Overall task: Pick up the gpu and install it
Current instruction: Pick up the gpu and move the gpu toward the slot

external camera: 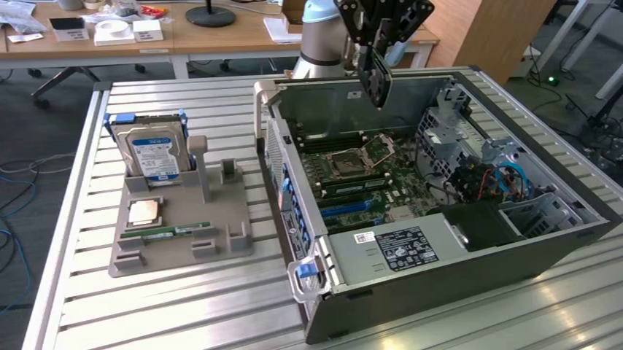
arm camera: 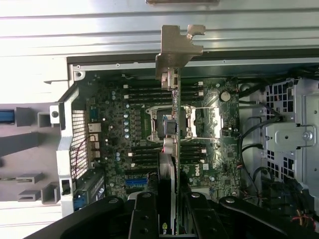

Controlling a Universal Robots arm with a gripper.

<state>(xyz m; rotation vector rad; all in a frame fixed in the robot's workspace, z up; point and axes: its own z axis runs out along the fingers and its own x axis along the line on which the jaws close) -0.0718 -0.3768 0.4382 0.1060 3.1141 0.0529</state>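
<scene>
Gpu (external camera: pixel 374 80) pinched in gripper (external camera: pixel 375 45), hanging edge-down over open computer case (external camera: pixel 438 277) at 12 o'clock of motherboard (external camera: pixel 360 175), seemingly for slot alignment.

Wooden desks (external camera: pixel 195 38) across the upper left, dark floor (external camera: pixel 44 127) with loose cables (external camera: pixel 12 198) at left, wooden panel (external camera: pixel 497 33) upper right, slatted metal table (external camera: pixel 175 313) below.

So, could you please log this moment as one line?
claw: shut on gpu | gpu: in air over motherboard | case: open
</scene>
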